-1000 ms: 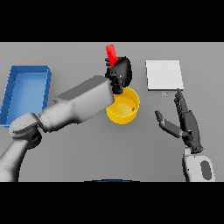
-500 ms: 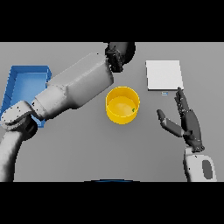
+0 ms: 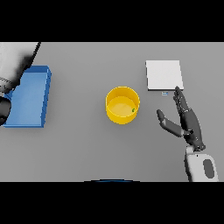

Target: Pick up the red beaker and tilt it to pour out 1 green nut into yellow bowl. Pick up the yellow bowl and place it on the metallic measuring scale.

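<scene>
No text, label or number can be read — anywhere.

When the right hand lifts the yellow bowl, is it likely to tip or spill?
The yellow bowl looks rigid, wide and low, so probably stable. The green nut inside may roll. The right hand is open beside it.

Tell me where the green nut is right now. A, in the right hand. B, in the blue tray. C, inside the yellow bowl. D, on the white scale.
C: a small green nut lies inside the yellow bowl, near its right wall.
</scene>
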Tool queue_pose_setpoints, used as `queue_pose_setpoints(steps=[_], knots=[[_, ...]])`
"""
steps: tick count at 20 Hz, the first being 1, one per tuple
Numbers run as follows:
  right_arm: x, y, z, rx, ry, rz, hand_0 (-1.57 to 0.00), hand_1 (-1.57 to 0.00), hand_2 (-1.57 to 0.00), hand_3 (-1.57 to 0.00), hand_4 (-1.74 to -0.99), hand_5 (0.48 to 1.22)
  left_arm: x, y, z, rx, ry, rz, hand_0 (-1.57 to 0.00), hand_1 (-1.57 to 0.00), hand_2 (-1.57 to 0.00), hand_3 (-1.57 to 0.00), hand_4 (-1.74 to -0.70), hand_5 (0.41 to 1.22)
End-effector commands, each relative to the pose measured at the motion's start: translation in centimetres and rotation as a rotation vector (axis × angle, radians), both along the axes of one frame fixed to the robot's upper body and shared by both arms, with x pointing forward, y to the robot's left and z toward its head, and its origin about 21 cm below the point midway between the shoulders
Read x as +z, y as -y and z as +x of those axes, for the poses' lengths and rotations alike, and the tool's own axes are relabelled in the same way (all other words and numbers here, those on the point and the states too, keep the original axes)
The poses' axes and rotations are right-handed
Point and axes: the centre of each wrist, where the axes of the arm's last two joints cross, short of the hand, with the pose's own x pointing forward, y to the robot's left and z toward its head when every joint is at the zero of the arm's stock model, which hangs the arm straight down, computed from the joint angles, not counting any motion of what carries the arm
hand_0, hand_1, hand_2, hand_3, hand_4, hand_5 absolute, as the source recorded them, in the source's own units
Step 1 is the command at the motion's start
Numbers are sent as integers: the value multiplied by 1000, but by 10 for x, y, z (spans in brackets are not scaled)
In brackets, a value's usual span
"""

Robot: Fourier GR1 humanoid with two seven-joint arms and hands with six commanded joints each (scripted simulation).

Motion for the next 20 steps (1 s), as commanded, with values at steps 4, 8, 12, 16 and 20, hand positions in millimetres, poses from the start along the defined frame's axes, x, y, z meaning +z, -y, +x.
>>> queue_pose_setpoints(steps=[4, 8, 12, 16, 20], knots=[[1, -1, 7, 4, 24, -19, 1, 1, 1, 1, -1307, 651, -11, -76, 13, 147, -2, -378, -1571, -1558, -1557, -1393, -1698, 1220], [-3, -5, 5, 17, 13, -21, 1, 1, 1, 1, -1294, 649, -32, -128, 13, 298, 37, -640, -1571, -1566, -1565, -1398, -1724, 1220], [-3, -10, 7, 27, -5, 6, 1, 1, 1, 1, -1275, 656, -84, -172, 10, 467, 37, -774, -1571, -1569, -1569, -1465, -1734, 1221], [-1, -4, 10, 17, 6, -21, 1, 1, 1, 1, -1302, 671, -144, -196, 1, 617, -19, -942, -1571, -1570, -1570, -1464, -1738, 1221], [-3, -4, 7, 29, 14, -38, 1, 1, 1, 1, -1302, 693, -189, -217, -19, 724, -20, -1081, -1571, -1571, -1571, -1493, -1740, 1221]])
